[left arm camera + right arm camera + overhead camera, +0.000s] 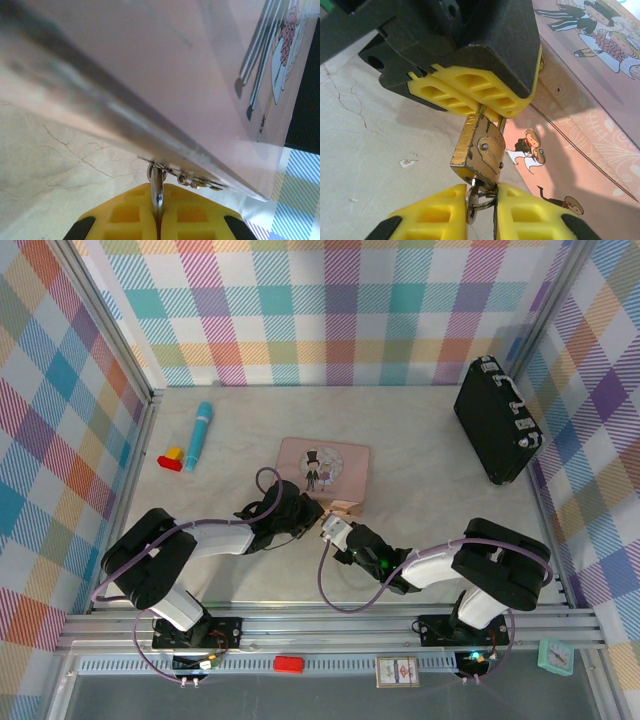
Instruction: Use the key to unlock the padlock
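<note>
The brass padlock (479,150) hangs at the near edge of the pink tin (323,470). Its silvery shackle (157,181) passes through the tin's clasp (187,179). My left gripper (159,190) is shut on that shackle, its yellow fingers (470,92) showing above the lock body in the right wrist view. The key (472,204) sits in the keyhole at the bottom of the lock, with a small ring on its head. My right gripper (482,194) is closing on the key head and ring from below. In the top view both grippers (320,524) meet at the tin's front edge.
A black case (497,420) stands at the back right. A blue cylinder (200,435) and red and yellow blocks (172,458) lie at the back left. Plaid walls bound the table on three sides.
</note>
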Robot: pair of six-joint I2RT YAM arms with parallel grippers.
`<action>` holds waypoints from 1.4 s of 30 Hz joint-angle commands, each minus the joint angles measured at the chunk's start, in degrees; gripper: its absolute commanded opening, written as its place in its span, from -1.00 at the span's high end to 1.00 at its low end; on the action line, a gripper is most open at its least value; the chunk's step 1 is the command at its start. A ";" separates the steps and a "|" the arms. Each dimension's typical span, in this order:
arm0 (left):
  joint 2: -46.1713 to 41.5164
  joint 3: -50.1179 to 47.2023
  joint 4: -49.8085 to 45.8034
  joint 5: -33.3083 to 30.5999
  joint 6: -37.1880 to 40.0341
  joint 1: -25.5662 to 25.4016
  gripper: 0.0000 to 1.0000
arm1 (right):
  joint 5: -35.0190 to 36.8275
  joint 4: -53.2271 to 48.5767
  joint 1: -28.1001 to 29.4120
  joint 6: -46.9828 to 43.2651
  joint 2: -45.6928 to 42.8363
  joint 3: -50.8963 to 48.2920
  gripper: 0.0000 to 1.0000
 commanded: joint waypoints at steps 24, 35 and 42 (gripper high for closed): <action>2.26 -0.41 1.82 2.71 -0.39 -0.48 1.00 | -18.98 -11.68 -5.52 28.36 -8.84 3.95 0.93; 2.16 -0.19 1.70 2.75 0.42 -0.48 0.50 | -24.33 -17.70 -7.49 37.88 -8.74 4.84 0.97; -0.18 -1.18 -0.10 0.95 1.61 -0.40 0.17 | -24.01 -18.37 -7.64 41.42 -8.74 4.70 0.98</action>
